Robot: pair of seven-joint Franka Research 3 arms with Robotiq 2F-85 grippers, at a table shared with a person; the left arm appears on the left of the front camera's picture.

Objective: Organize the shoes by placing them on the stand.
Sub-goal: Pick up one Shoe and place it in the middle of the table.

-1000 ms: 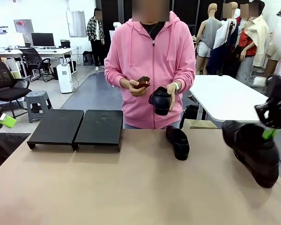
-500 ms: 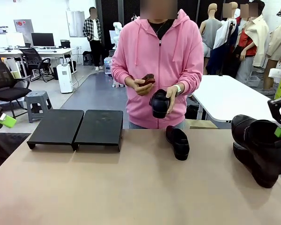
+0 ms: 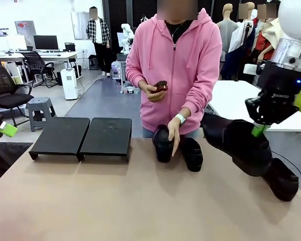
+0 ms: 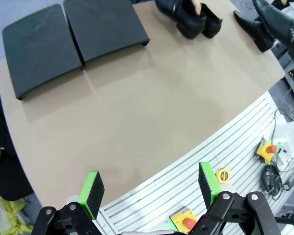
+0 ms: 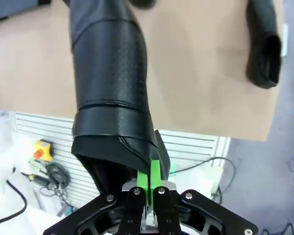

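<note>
Black glossy leather loafer [image 3: 236, 145] hangs clamped at its heel in your right claw [image 3: 259, 130], well right of the low matte black stand [image 3: 80, 135], toe aimed toward it (left claw [image 4: 150, 183] gapes, empty).

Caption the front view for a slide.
Right gripper holds a black shoe above the table; the person's hand grips another; nothing on the stand yet.

The glossy black leather loafers [image 3: 241, 145], matte black two-panel stand [image 3: 60, 135], smooth tan tabletop [image 3: 115, 201] and pink hooded sweatshirt [image 3: 175, 60] are all plain.
</note>
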